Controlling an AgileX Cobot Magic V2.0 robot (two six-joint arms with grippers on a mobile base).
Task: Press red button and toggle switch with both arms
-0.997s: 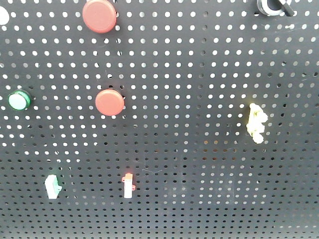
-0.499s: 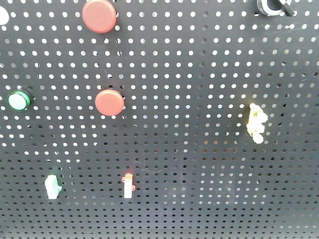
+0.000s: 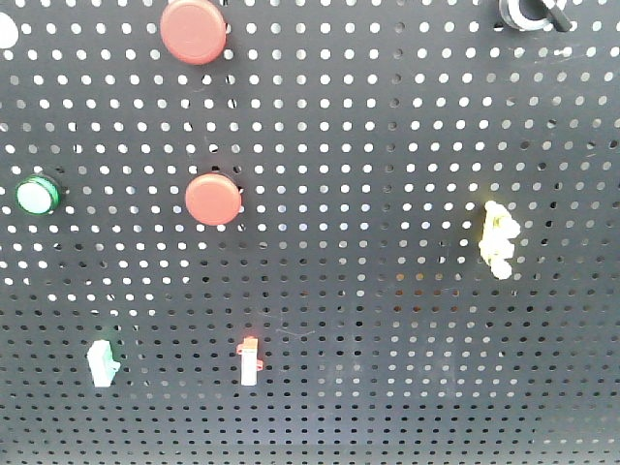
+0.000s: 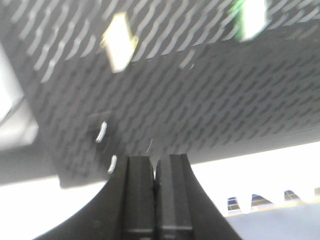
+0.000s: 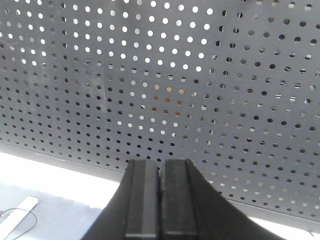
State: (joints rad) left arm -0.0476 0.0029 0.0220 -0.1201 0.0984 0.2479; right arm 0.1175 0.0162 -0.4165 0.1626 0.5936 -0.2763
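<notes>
The red button (image 3: 196, 30) is seen at the pegboard's (image 3: 387, 320) top edge, left of centre, and the toggle switch (image 3: 528, 13) at the top right corner. The left gripper (image 4: 155, 172) and right gripper (image 5: 160, 172) are each shown with fingers pressed together, empty, near the board's lower edge.
</notes>
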